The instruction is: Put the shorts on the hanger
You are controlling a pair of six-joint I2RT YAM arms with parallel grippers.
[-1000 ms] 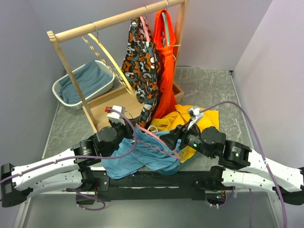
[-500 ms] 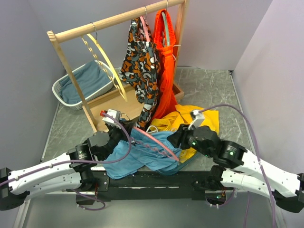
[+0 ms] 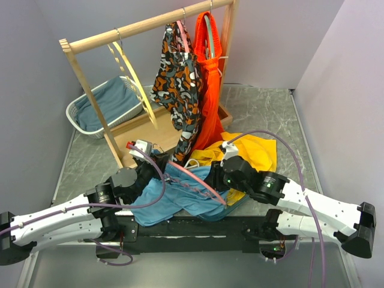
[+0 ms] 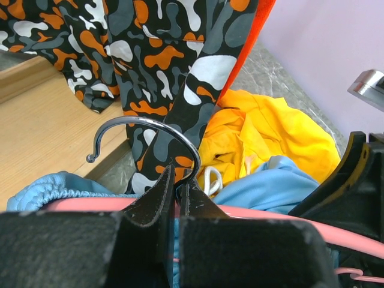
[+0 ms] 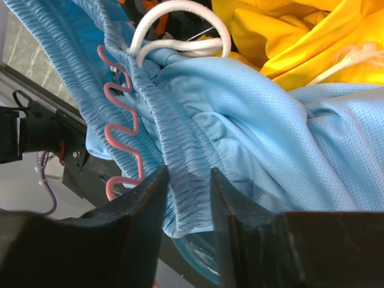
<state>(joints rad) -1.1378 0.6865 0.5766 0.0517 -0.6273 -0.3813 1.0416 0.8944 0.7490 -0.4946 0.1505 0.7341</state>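
Now | left jaws: clamped on hanger (image 4: 264, 215) | right jaws: narrow, straddling shorts (image 5: 252, 138) waistband

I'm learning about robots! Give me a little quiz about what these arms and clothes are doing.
1. True or false: the left gripper is shut on the metal hook of the hanger.
2. What colour is the crumpled garment lying beside the shorts? A brown, B yellow, C purple.
3. Fill the gap: the fingers of the right gripper sit either side of the shorts' gathered ____.
Key: 1 true. 2 B, the yellow garment. 3 waistband.
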